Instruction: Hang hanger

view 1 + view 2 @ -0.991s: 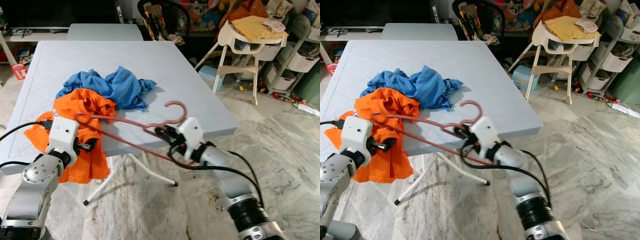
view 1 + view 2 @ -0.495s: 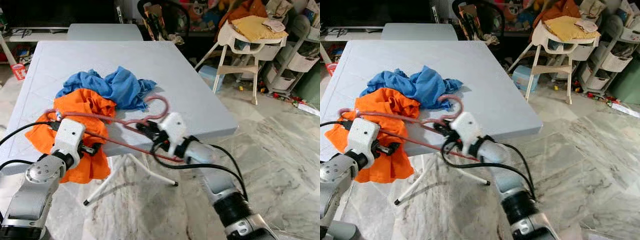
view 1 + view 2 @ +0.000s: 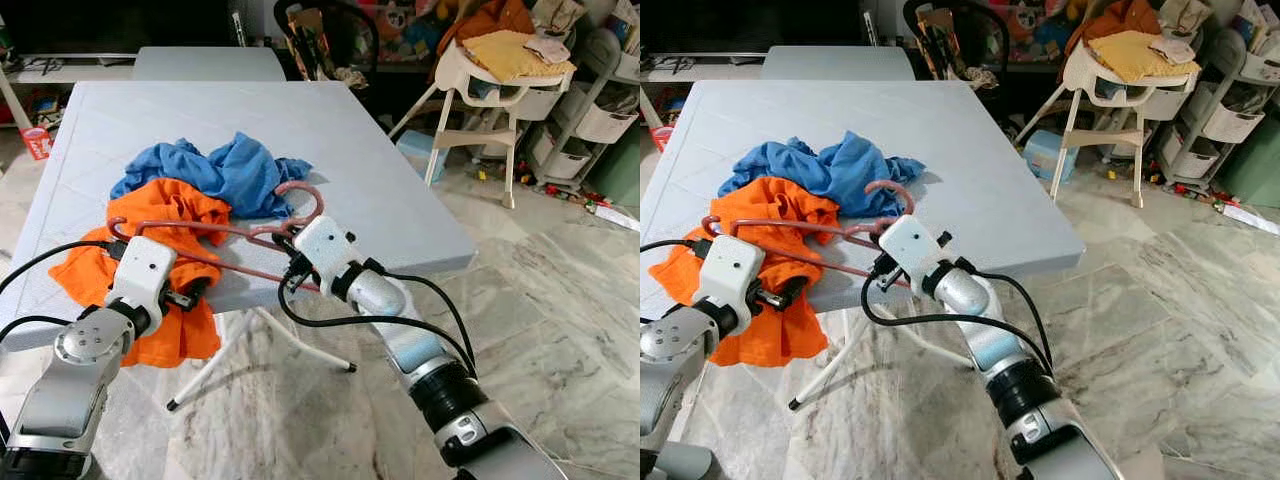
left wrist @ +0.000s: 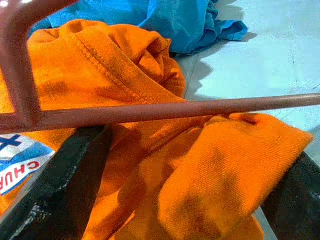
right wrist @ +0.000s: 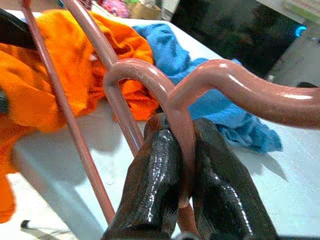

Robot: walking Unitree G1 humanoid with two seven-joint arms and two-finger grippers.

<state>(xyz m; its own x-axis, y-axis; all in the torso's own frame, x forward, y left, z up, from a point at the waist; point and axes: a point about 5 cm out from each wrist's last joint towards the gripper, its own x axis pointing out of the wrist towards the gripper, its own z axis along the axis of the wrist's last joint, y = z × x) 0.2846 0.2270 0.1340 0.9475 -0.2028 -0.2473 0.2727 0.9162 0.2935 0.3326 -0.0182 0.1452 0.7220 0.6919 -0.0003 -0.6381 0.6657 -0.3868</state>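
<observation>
Right wrist view showed you had the right gripper pinching the dusty-pink plastic hanger at its neck, the two black fingers pressed against the stem just under the hook, which curved away over the crumpled blue garment. From the head camera, the hanger lay nearly flat over the near edge of the pale grey folding table, its far-left shoulder reaching across the bunched orange T-shirt that draped off that edge. Your left gripper sat against the shirt with its fingers spread wide, the hanger's lower bar crossing between them and orange cloth bulging in the gap; nothing was pinched there. To do this step well, I judged you needed the hanger clear of the shirt's folds before carrying it anywhere, so lifting straight up with the right arm would have beaten dragging it sideways. That neck grip looked narrow and liable to swivel, so a slow wrist would have helped. No rail for hanging was in view.
</observation>
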